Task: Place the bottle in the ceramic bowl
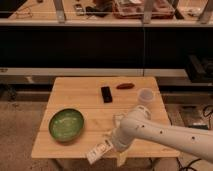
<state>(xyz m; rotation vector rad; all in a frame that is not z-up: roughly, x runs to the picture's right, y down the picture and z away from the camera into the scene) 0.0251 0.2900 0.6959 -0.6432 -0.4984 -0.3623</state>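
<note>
The gripper (114, 145) is still above the front edge of the counter (80, 95), near the bottle (99, 151). It is not holding the bottle. The bottle is lying at that edge, apart from the empty ceramic bowl (66, 125). Lifting, carrying and placing are probably all still waiting.

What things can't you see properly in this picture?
All in the one camera view:
1. The bottle: its label is too small to read, and the arm covers its right end.
2. The gripper, above the table near the bottle at the front edge: the arm hides how close it is to the bottle.
3. The arm: the right edge cuts it off, so the robot's body is out of view.
4. The black thing: too small to name.
</note>
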